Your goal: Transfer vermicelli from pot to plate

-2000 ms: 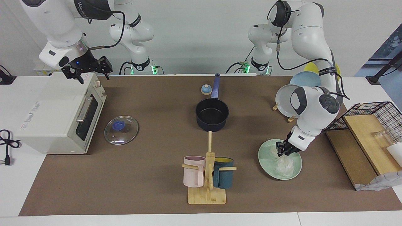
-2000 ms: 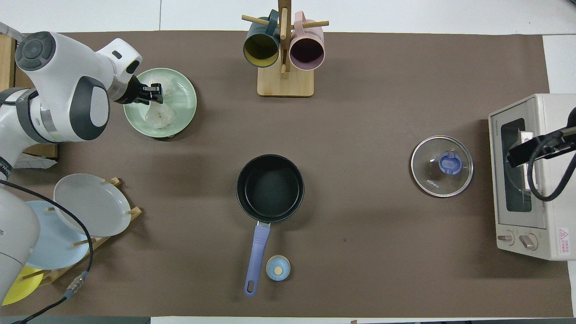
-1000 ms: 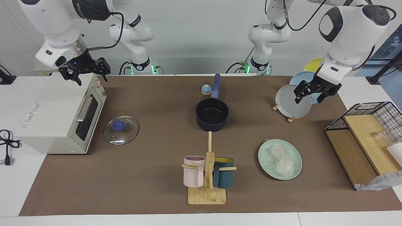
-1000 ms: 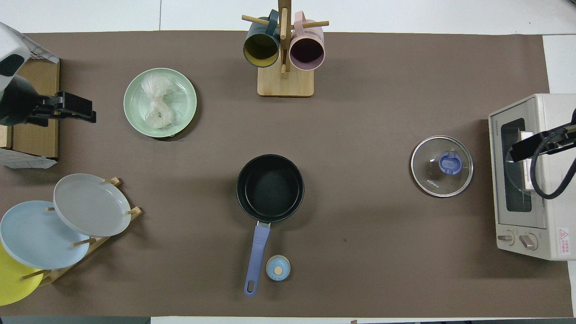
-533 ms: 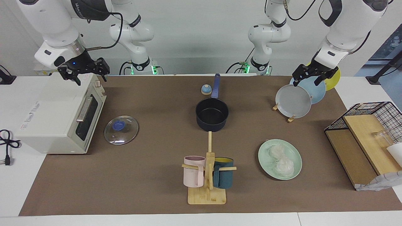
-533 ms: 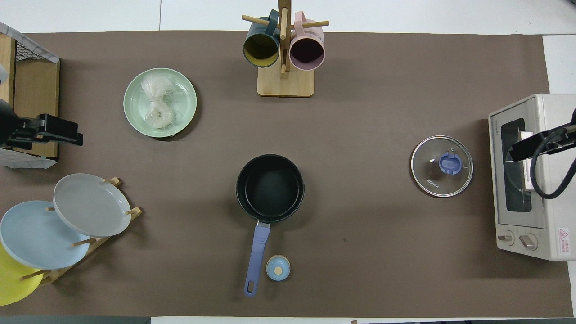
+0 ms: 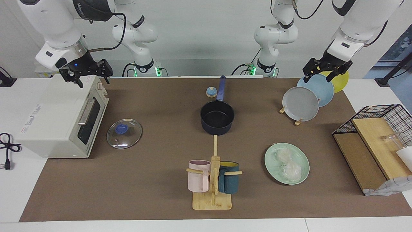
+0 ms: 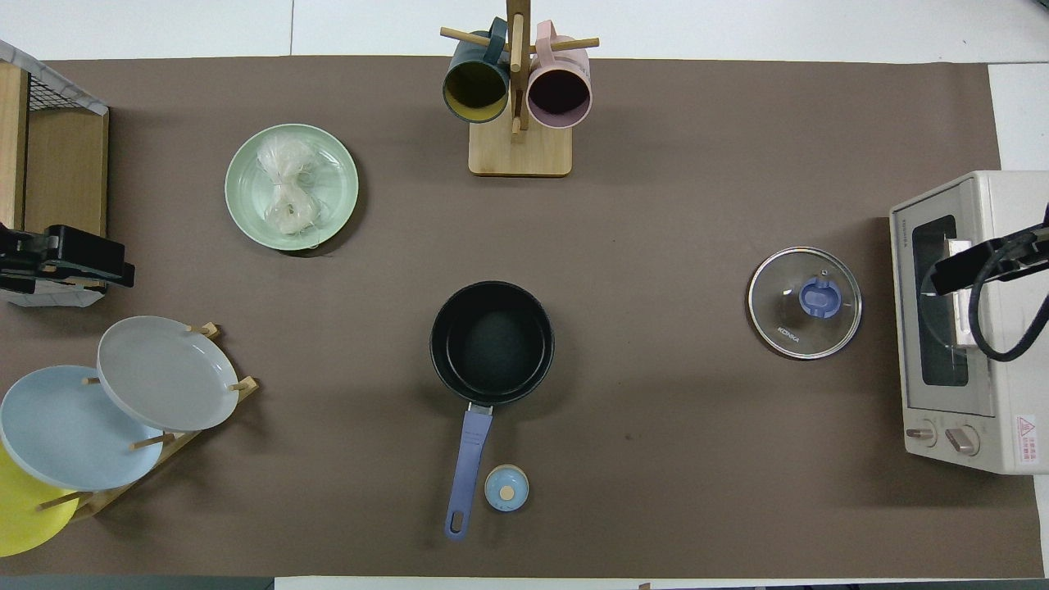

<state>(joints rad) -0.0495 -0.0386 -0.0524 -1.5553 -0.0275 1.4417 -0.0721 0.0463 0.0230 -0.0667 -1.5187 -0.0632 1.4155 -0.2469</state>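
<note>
— Vermicelli (image 7: pixel 287 163) first: where's it sitting?

— On the mint-green plate (image 7: pixel 271 166), toward the left arm's end of the table, in two pale glassy clumps, loose strands curling over the glaze. Nothing is touching it.

— And the pot (image 7: pixel 217 118)?

— Mid-table, black inside bare, blue handle pointing at the robots. A little blue knob (image 7: pixel 211 92) stands just beside the handle.

— What's crowding the place?

— A mug tree (image 7: pixel 213 180) with a pink and a teal mug stands farther from the robots than the pot. A glass lid (image 7: pixel 124 133) lies flat near the toaster oven (image 7: pixel 61 119) at the right arm's end. A rack of plates (image 7: pixel 301 103) — grey, light blue, yellow — leans at the left arm's end, with a wire basket (image 7: pixel 383 117) and wooden boards past it. Nothing lies between pot and plate but bare brown mat.

— The grippers?

— The left gripper (image 7: pixel 326 68) hangs up in the air with its jaws spread and nothing in them; of the racked plates the grey one is nearest the fingertips, the mint plate well apart from them. The right gripper (image 7: pixel 86 70) waits over the top of the toaster oven, jaws likewise parted and empty, the glass lid some way off below.

— Any change from a moment ago?

— Two seconds back the left gripper was down on the mint plate, right at the noodles. It has since let go, risen and swung off towards the rack. The noodles stayed put — so did the pot and the right arm.
</note>
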